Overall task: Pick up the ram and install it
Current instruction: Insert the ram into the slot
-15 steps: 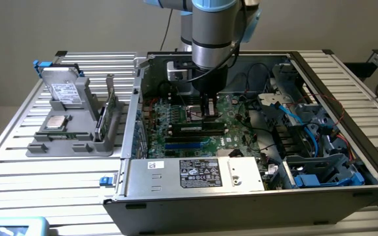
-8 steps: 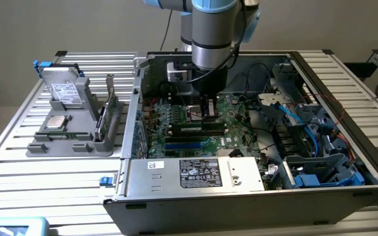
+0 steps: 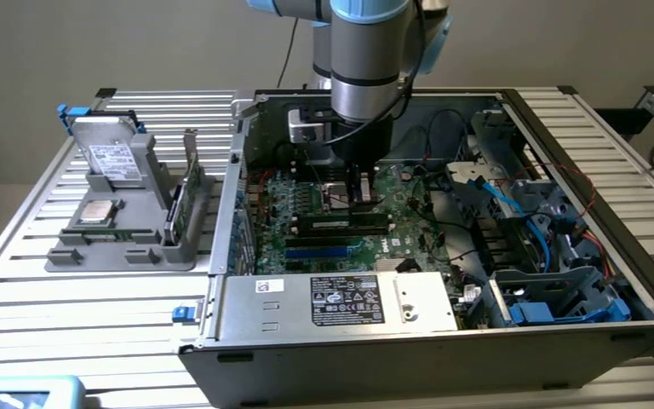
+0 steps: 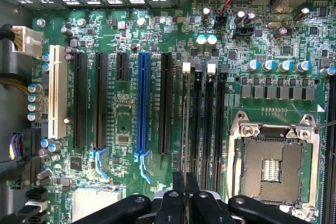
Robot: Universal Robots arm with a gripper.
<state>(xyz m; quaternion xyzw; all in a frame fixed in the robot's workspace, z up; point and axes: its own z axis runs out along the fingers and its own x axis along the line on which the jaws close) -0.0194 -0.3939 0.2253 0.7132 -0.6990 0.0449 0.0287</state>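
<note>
The claw (image 4: 185, 178) is pressed almost together, pinching the ram (image 4: 185, 124), which stands on its edge along a memory slot of the motherboard (image 4: 121, 145), at frame centre. The computer case (image 3: 418, 358) holds this board. At left of the frame, the grey tray (image 3: 134, 256) on the desk (image 3: 20, 290) holds a processor chip (image 3: 98, 213), an expansion card (image 3: 195, 194) and a hard drive (image 3: 111, 158).
</note>
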